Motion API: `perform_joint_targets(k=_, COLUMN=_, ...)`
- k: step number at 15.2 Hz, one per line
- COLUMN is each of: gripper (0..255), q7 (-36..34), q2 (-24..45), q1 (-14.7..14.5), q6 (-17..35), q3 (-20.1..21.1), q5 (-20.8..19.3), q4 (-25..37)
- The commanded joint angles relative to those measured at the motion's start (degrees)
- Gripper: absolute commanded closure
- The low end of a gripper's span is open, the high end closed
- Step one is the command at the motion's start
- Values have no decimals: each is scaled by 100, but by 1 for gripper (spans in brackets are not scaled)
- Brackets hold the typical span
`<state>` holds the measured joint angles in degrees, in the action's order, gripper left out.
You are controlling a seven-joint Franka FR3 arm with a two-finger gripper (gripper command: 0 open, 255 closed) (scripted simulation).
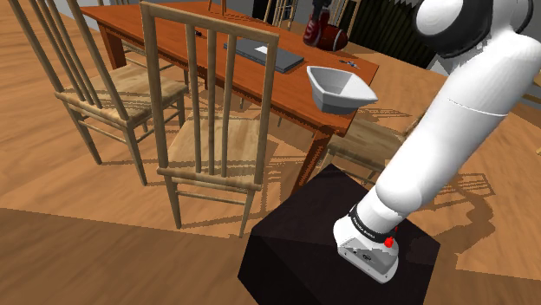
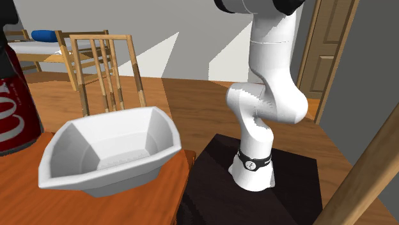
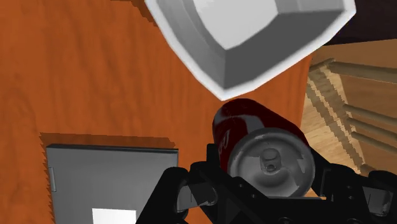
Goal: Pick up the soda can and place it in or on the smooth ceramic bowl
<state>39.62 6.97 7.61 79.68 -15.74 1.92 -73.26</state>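
The end effector point(image 3: 270, 172) clasps the can point(image 3: 245, 124) by its sides, top toward the wrist, beside the bowl point(image 3: 254, 44) on the bench point(image 3: 95, 76), apparently for carrying across.

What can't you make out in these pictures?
Can: second exterior view, left edge cuts its label.
Whether it touches the table: wrist view, its own body hides that.
Grey slab: wrist view, bottom edge cuts it.
Arm: second exterior view, top edge cuts it.
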Motion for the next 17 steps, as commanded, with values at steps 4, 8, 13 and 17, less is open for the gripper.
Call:
perform_joint_targets(k=4, gripper=255, q7=202, q2=-1145, q1=53, q6=198, q3=-82, q5=-321, q4=-1299)
perform_joint_targets(k=8, gripper=255, q7=377, q2=-1900, q1=153, q6=164, q3=-153, q5=-552, q4=-1984)
perform_joint_targets(k=13, gripper=255, q7=514, q2=-2501, q1=258, q6=239, q3=-211, q5=-743, q4=-2629)
perform_joint_targets(k=17, gripper=255, q7=483, q2=-2625, q1=271, q6=554, q3=-207, q5=-775, q4=-3065)
